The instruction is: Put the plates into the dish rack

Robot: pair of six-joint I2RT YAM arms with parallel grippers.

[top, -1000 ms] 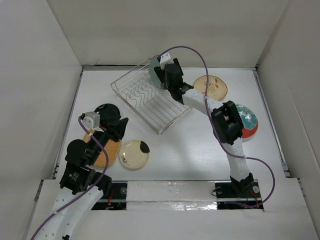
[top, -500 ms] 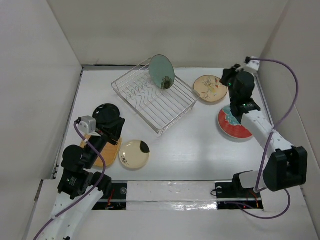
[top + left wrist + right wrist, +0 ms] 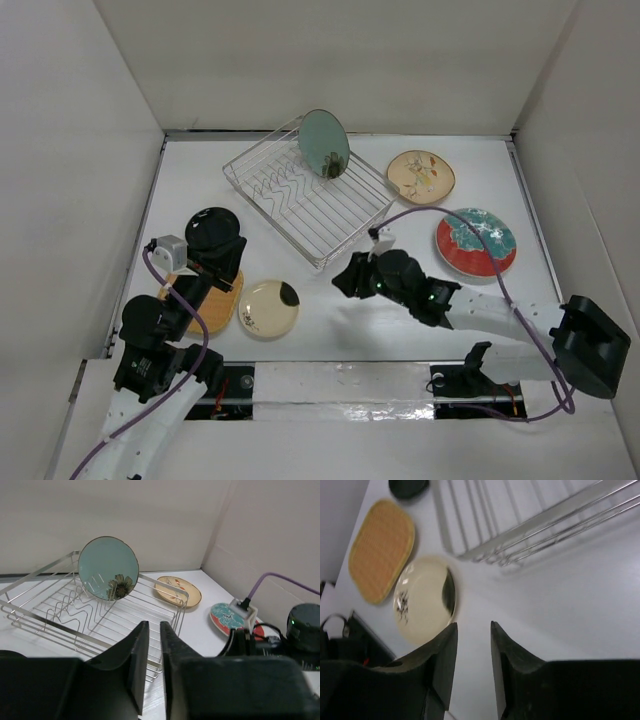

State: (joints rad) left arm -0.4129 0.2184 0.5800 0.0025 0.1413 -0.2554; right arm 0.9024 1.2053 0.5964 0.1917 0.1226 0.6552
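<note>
The wire dish rack lies at the back centre, and the green plate stands upright in its far end. The black plate, the orange-tan plate and the cream plate with a black patch lie at the near left. At the right lie the beige floral plate and the red-rimmed teal plate. My right gripper hangs low by the rack's near corner, open and empty, right of the cream plate. My left gripper hovers over the orange-tan plate, its jaws narrowly apart and empty.
White walls enclose the table on three sides. The right forearm stretches across the near right of the table. In the left wrist view the rack, the green plate and the right arm lie ahead.
My right arm left the rack, passed over the red-rimmed plate, then swung down to the table centre near the cream plate. The green plate stays standing in the rack. The left arm drew back slightly.
</note>
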